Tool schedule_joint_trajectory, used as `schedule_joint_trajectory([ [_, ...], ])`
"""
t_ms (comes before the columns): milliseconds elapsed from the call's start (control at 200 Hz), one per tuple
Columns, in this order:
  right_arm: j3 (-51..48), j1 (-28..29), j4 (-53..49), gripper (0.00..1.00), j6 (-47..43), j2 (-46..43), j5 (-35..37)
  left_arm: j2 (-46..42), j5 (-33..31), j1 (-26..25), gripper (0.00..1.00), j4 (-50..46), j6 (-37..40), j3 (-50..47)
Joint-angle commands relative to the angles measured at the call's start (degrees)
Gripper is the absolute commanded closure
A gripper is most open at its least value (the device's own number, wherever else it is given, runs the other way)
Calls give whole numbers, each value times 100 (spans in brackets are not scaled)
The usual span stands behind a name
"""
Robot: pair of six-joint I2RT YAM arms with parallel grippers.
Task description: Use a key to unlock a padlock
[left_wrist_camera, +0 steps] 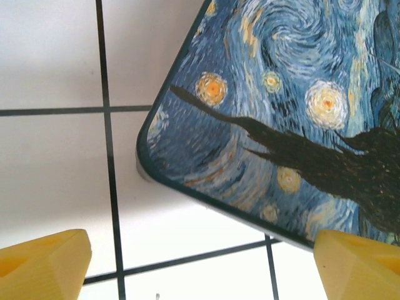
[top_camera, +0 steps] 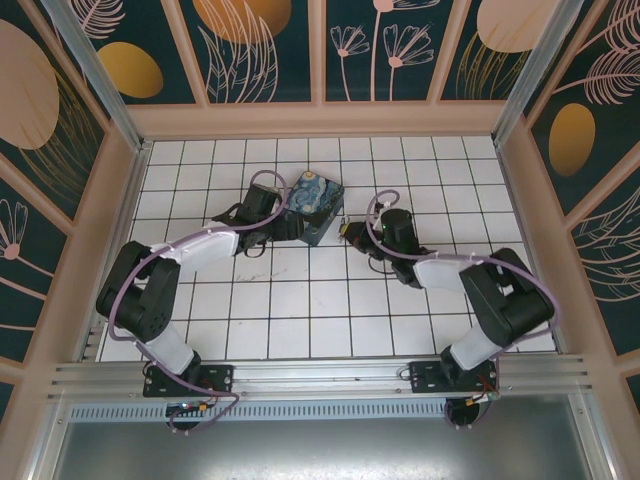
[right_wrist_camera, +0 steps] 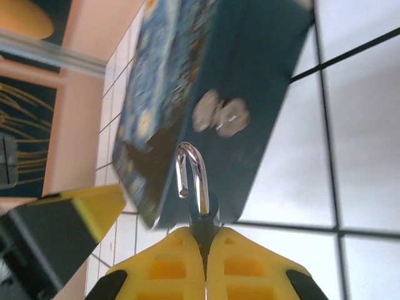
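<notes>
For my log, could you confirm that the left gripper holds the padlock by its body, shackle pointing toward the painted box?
Not quite: it is the right gripper that holds the padlock by its body, shackle pointing toward the painted box, as the right wrist view shows.

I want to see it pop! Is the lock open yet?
Done, it seems: the padlock has one shackle leg hanging free. In hand: the right gripper is shut on it. The left gripper is open by the box. Left: maybe setting it down.
</notes>
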Motion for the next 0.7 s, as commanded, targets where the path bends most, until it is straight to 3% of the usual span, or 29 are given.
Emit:
schedule_joint_trajectory([
  [0, -308, 573, -342, 100, 19, -416, 425, -391, 95, 12, 2, -552, -24, 281],
  [170, -500, 1605, -239, 100, 341, -596, 917, -1027, 176, 14, 2, -733, -77, 452],
  [335, -358, 2290, 274, 100, 616, 35, 1031, -1568, 156, 19, 1, -993, -69, 545],
  [611, -572, 2290, 837, 100, 877, 722, 1029, -2245, 79, 20, 2, -1172, -100, 230],
  [641, -658, 2264, 838, 95, 896, 679, 1044, -2294, 54, 20, 2, -1180, -106, 200],
  [696, -834, 2205, 801, 77, 924, 499, 1097, -2364, 8, 19, 1, -1189, -113, 152],
])
